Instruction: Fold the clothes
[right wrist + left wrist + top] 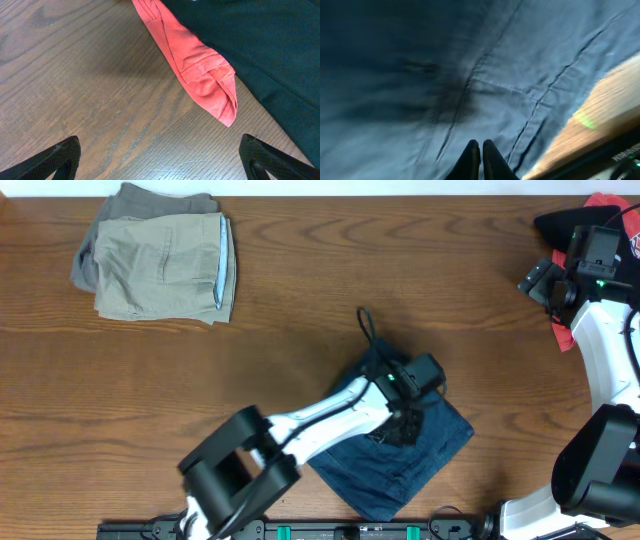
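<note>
Covered, blurred, cropped
The left arm [330, 415] hides the middle of the shorts [430, 450]; close up their cloth is blurred. Red cloth [195, 65] and black garment [270, 45] run past the edge.

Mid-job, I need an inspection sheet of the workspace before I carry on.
Surface: wooden table, bare between items.
Job's things: navy shorts near the front edge, under the left arm; khaki shorts folded, far left.
Clutter: red cloth touching black garment, far right.
Grippers: left gripper, jaws shut, down at the navy shorts; right gripper, jaws open over bare wood.
Cables: thin dark cord by the navy shorts; cable or drawstring, cannot tell.
Surroundings: nothing seen.
</note>
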### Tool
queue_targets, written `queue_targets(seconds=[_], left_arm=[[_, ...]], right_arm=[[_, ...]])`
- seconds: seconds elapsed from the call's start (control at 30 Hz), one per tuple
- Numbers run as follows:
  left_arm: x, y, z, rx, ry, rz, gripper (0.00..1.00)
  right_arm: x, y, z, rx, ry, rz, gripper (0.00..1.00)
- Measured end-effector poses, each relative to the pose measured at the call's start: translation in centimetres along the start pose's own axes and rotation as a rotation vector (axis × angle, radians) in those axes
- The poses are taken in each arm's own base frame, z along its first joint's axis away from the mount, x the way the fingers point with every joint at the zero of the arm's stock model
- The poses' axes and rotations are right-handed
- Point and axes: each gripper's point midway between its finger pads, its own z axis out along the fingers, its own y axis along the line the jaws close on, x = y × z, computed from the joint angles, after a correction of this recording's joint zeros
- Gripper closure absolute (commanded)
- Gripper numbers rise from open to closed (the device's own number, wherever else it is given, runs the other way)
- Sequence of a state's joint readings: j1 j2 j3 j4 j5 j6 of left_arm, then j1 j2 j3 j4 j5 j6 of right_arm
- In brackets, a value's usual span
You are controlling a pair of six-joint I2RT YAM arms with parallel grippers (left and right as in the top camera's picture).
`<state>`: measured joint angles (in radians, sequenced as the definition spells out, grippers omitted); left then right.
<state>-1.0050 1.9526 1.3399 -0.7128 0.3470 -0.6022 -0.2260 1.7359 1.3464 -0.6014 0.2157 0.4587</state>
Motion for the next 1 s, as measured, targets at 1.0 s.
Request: queue_targets(seconds=[1.0], left_arm=[[-0.4, 0.1, 0.2, 0.173, 0.118, -0.018, 0.84]], right_arm=[[0.0, 0.0, 0.0, 0.000, 0.000, 0.000, 0.01]])
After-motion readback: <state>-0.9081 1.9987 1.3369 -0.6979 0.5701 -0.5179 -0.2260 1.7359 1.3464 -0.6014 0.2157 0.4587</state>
